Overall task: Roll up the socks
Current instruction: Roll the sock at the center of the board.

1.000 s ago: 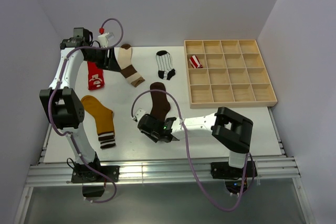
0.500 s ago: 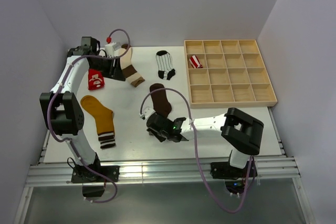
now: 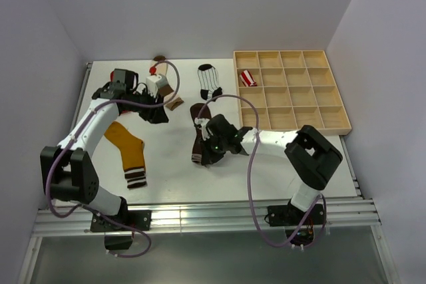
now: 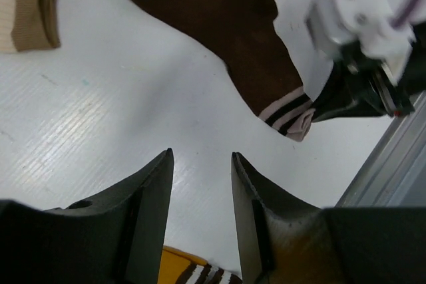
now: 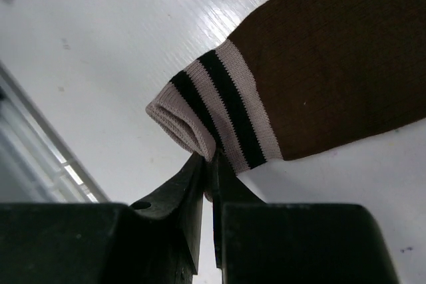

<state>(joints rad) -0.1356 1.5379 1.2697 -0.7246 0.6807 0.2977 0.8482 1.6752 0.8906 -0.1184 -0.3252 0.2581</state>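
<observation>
Right wrist view: R gripper clamped shut on edge of striped cuff of brown sock. Rest of sock stretches away from the fingers, flat on table. Top view: sock's long axis runs approx near-to-far, cuff at near end, toe toward far edge. L gripper is open w/ nothing in it, hovering left of sock beside toe half. R arm has the grip, so roll prob goes cuff to toe along that axis.
</observation>
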